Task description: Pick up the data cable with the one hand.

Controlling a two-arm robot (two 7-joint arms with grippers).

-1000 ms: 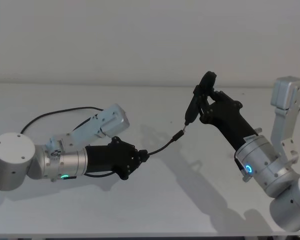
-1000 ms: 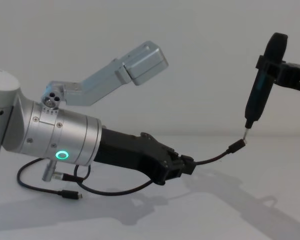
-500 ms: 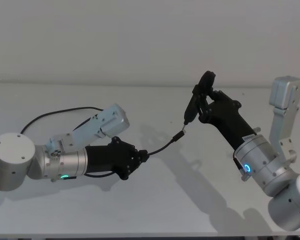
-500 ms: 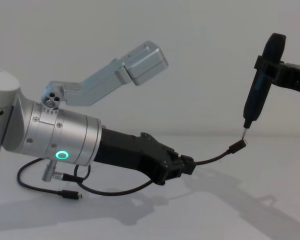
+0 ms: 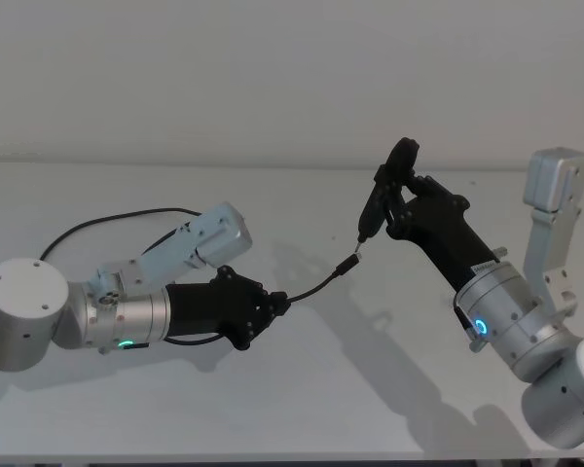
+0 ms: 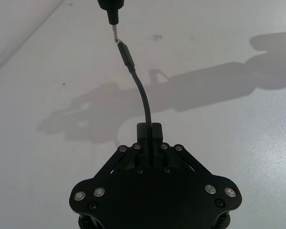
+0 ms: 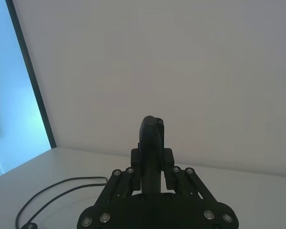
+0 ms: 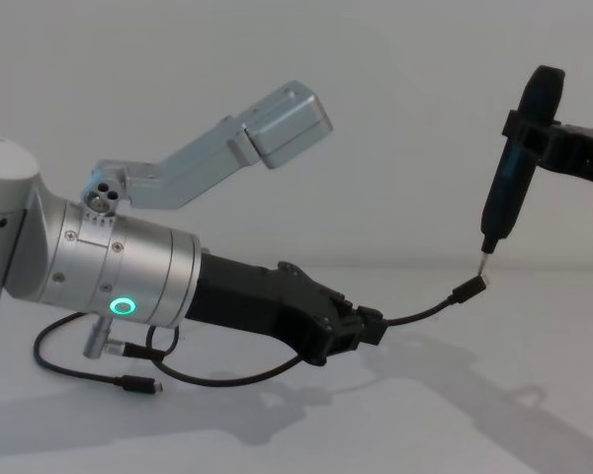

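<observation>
Nothing much is shifting since a second ago: only the right arm's silver elbow block at the 3 o'clock edge of the head view and the right gripper with its tool are sitting a touch differently, while the left gripper and the cable are keeping their places. Around them, the white table (image 5: 302, 389) is running back to a plain pale wall (image 5: 273, 68), and a bright window strip is showing at the side in the right wrist view. Over the table at about 8 o'clock, the left gripper (image 5: 277, 304) is reaching toward 3 o'clock with its fingers clamped tight on the data cable (image 5: 316, 286). From there the cable is arching up off the surface, its small plug (image 8: 469, 288) hanging in the air, and its long tail is looping back across the table toward 9 o'clock. At about 1 o'clock, the right gripper (image 5: 397, 199) is squeezing a slim dark tool (image 5: 378, 206), holding it nearly upright. Its thin pin tip (image 6: 115, 34) is meeting the plug's end.
</observation>
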